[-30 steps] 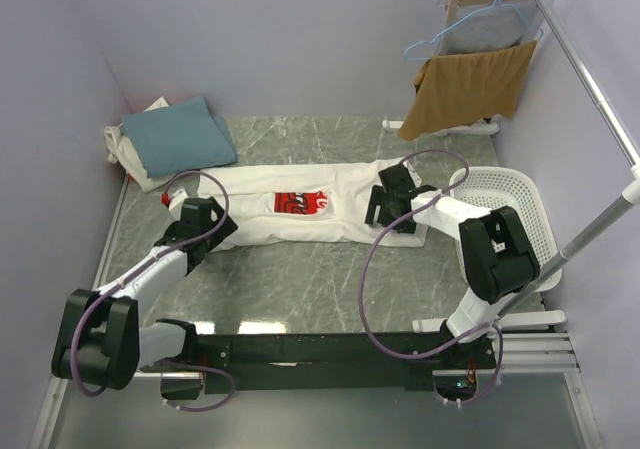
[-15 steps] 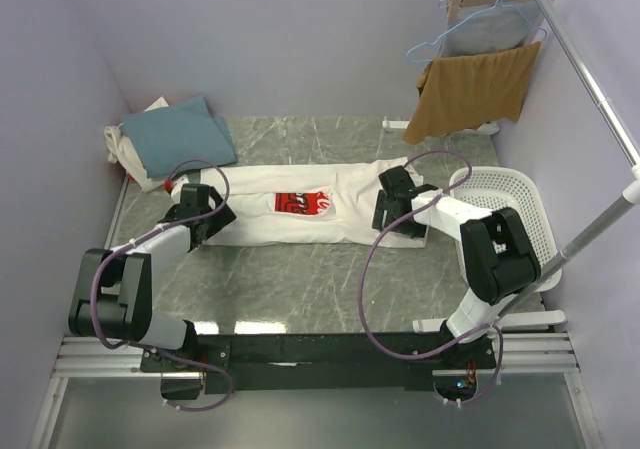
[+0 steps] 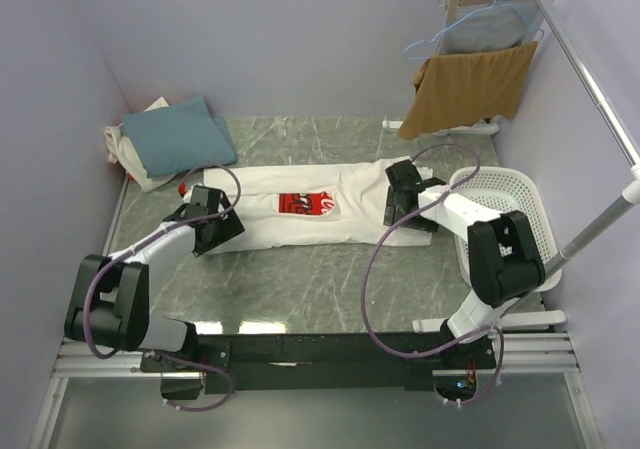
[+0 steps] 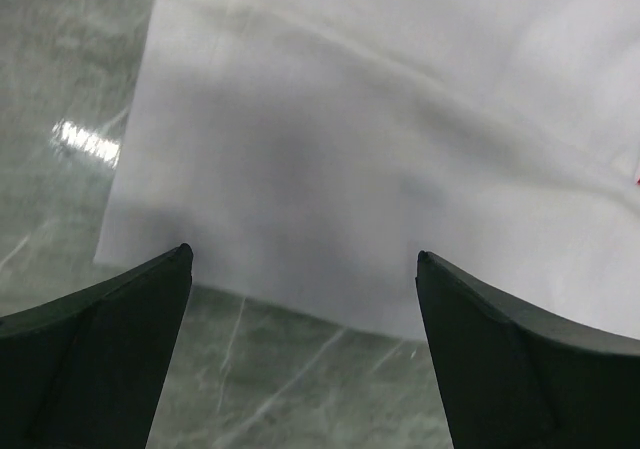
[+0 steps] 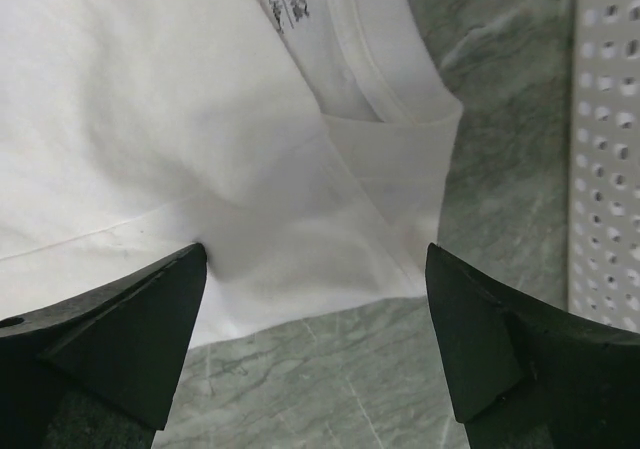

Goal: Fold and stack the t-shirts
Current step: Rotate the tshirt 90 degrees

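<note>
One white t-shirt, red print on the chest, lies flat mid-surface, folded lengthwise into a long band running left to right. Collar end to the right, plain hem to the left. Thin soft cloth, light, no stiffness. I judge it will sag and slide on the polished stone surface unless lifted by two corners at once. Best holds look to be the near corners at each end, where the layered edge meets the stone. Left claw hangs spread wide over the hem's near-left corner, nothing between its fingers. Right claw likewise wide and empty, over the folded sleeve by the collar. Teal-blue shirt sits folded on an off-white shirt in the far-left corner, well apart from the band. White basket stands just beside the collar end, so room is tight on the right. Bare stone near and far of the band gives room to fold. Rack with tan cloth far right, out of the way.
</note>
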